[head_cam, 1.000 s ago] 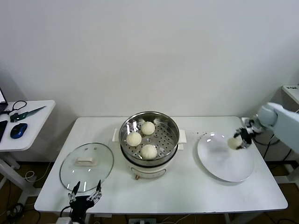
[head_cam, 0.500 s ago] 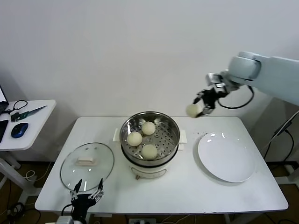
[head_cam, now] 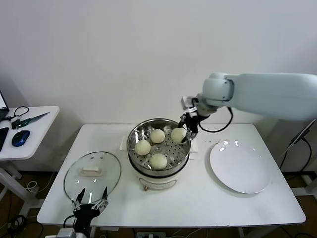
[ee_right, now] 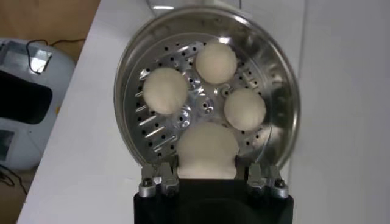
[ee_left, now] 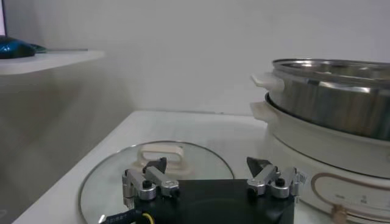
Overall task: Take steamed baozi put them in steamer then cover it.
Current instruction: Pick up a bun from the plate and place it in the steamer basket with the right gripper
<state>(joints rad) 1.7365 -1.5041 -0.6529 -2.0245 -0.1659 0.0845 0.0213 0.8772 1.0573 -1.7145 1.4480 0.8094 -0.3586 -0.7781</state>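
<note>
My right gripper [head_cam: 184, 133] is shut on a cream-white baozi [head_cam: 178, 135] and holds it over the right inner part of the steel steamer [head_cam: 143, 126]. In the right wrist view the held baozi [ee_right: 207, 150] sits between the jaws above the perforated floor. Three more baozi [head_cam: 157, 136] [head_cam: 142, 147] [head_cam: 158, 160] lie in the basket. The glass cover [head_cam: 92, 173] with its white handle lies flat on the table left of the steamer. My left gripper [head_cam: 90, 205] is open and empty at the front edge, just before the cover [ee_left: 159, 173].
A white plate [head_cam: 239, 166] lies bare right of the steamer. The white pot base [ee_left: 317, 146] stands close to the left gripper's side. A side table [head_cam: 25, 131] with a mouse and cables stands at far left.
My right arm carried the baozi from the plate up and leftward, then down over the steamer's right side. The left arm has not moved.
</note>
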